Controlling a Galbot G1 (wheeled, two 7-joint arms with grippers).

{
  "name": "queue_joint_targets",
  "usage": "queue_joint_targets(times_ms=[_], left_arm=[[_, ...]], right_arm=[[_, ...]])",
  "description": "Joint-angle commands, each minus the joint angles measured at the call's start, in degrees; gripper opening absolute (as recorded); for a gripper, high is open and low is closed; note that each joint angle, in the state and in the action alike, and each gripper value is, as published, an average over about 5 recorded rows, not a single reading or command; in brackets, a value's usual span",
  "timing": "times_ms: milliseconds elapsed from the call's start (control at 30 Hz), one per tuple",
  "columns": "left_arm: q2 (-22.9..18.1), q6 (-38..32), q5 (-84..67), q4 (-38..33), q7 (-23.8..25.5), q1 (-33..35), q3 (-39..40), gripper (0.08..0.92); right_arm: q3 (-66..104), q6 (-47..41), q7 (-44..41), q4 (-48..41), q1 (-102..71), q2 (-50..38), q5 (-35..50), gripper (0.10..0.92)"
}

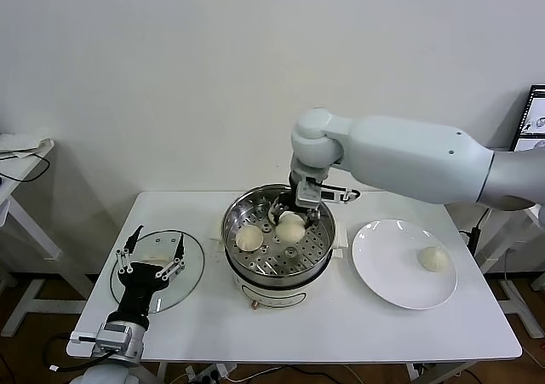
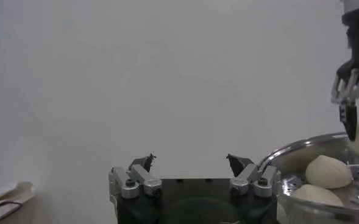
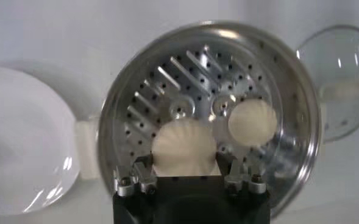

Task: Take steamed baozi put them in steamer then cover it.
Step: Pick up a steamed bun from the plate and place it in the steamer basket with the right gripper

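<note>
The steamer stands mid-table with its perforated tray showing. My right gripper reaches down into it. In the right wrist view its fingers press both sides of a cream baozi, well above the tray. A second baozi lies on the tray beside it and also shows in the right wrist view. Another baozi rests on the white plate. My left gripper is open and empty over the glass lid.
The lid lies flat at the table's left, the plate at the right. A white side table stands far left and a monitor far right. The left wrist view shows the steamer rim with two buns inside.
</note>
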Motion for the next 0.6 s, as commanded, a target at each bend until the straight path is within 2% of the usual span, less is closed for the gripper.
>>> queue_joint_targets(times_ms=[33, 600], left_arm=[[0.0, 0.0, -0.1, 0.1, 0.0, 0.0, 0.0, 0.823], [0.1, 0.0, -0.3, 0.9, 0.0, -0.5, -0.3, 0.823]], right_arm=[[-0.6, 0.5, 1.0, 0.4, -1.1, 1.7, 1.5, 0.696], [-2.6, -0.8, 0.7, 0.9, -2.1, 3.1, 4.2, 0.696]])
